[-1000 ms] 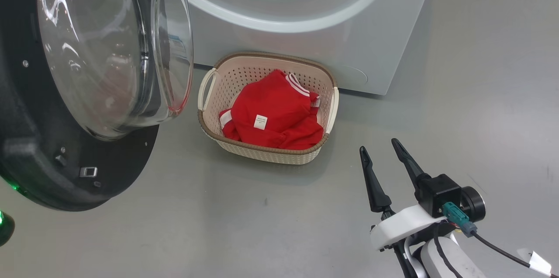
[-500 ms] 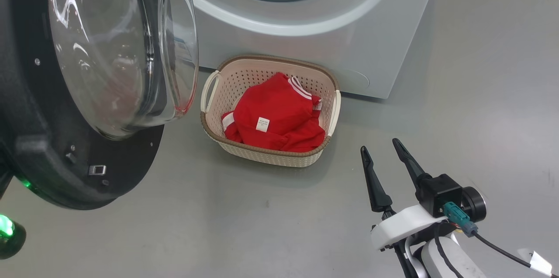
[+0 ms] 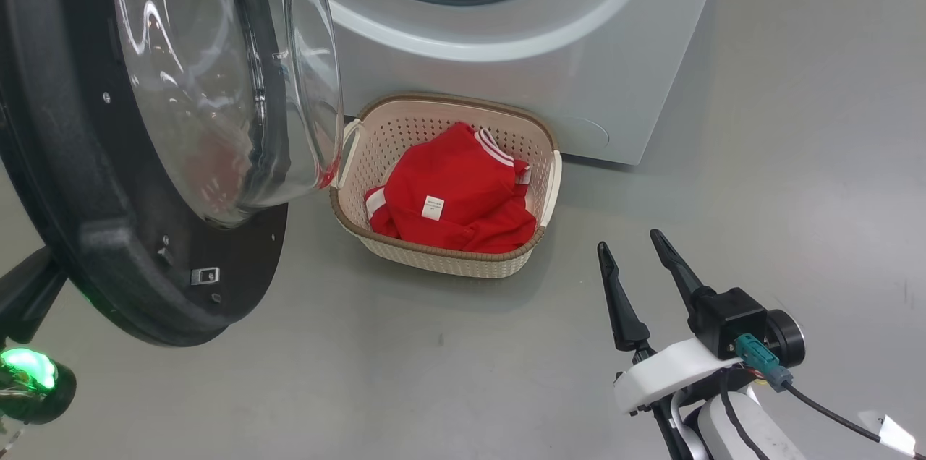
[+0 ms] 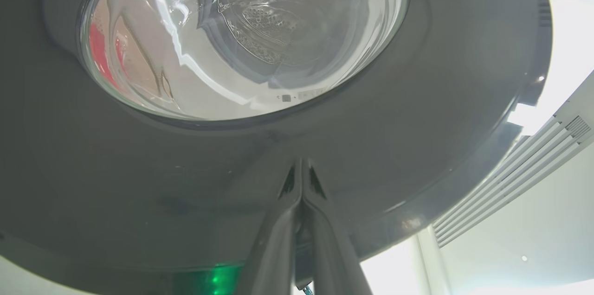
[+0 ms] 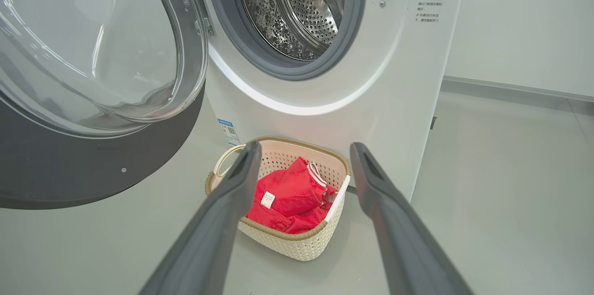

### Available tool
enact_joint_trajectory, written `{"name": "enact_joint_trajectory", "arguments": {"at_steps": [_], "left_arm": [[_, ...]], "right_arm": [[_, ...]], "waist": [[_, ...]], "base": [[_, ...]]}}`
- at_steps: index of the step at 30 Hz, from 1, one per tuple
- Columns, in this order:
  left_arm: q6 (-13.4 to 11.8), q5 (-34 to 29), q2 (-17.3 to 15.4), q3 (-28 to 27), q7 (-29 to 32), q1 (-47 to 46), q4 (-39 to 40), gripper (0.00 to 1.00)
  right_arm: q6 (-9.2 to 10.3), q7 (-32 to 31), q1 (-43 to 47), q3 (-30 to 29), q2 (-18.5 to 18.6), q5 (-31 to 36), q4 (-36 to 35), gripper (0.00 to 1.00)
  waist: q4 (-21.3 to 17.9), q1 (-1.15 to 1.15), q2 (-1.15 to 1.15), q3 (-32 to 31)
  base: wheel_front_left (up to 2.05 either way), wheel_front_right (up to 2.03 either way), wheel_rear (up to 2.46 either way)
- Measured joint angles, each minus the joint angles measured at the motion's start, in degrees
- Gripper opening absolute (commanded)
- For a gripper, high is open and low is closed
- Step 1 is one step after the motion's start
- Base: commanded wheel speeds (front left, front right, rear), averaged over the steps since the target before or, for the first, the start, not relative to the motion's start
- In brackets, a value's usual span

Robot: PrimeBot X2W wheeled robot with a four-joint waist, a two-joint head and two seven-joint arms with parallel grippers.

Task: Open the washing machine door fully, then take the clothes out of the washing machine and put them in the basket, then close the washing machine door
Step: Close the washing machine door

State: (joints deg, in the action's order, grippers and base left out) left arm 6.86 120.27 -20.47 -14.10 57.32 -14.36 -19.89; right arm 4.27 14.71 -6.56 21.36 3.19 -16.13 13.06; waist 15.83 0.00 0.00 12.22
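Far left: left gripper [image 4: 302, 167] closed on nothing, tips on the dark outer face of the washing machine door [image 3: 79, 214]. Door has swung further right than a second ago; its glass bowl edge now overlaps the left handle of the basket [image 3: 441, 252]. Red clothes [image 3: 456, 192] lie in basket, unmoved, at foot of washing machine [image 3: 506, 77]. Right gripper [image 3: 628, 239] open, empty, same spot above floor [image 3: 434, 373].

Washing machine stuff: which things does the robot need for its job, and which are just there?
For the job:
- washing machine door, open
- washing machine
- basket
- red clothes, in the basket
- left gripper, shut, at the door's dark face
- right gripper, open

Just there:
- blue label
- printed notice
- slatted vent
- grey floor
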Motion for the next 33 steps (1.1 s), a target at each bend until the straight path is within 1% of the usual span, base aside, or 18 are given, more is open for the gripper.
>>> {"name": "enact_joint_trajectory", "arguments": {"at_steps": [13,21,26,33], "left_arm": [[0.0,0.2,2.7,1.4,0.6,1.3,3.1,0.0],[0.0,0.1,5.2,3.3,0.7,1.3,5.2,0.0],[0.0,-0.3,5.8,3.7,0.7,1.6,6.0,0.0],[0.0,-0.5,7.4,5.0,0.6,1.7,7.6,0.0]], "right_arm": [[0.0,0.0,0.0,0.6,0.0,-0.6,0.1,1.0],[-0.03,0.0,0.1,0.8,0.0,-0.6,0.1,1.0],[-0.04,0.0,0.1,1.4,0.0,-1.1,0.1,1.0],[-0.01,0.0,0.1,1.3,0.0,-1.3,-0.4,1.0]], "waist": [[-1.5,0.0,0.0,-0.5],[-2.4,0.0,0.0,-0.9],[-3.7,0.0,0.0,-1.2],[-5.6,0.0,0.0,-1.0]], "base": [[0.0,0.0,0.0],[0.0,0.0,0.0],[0.0,0.0,0.0],[0.0,0.0,0.0]]}}
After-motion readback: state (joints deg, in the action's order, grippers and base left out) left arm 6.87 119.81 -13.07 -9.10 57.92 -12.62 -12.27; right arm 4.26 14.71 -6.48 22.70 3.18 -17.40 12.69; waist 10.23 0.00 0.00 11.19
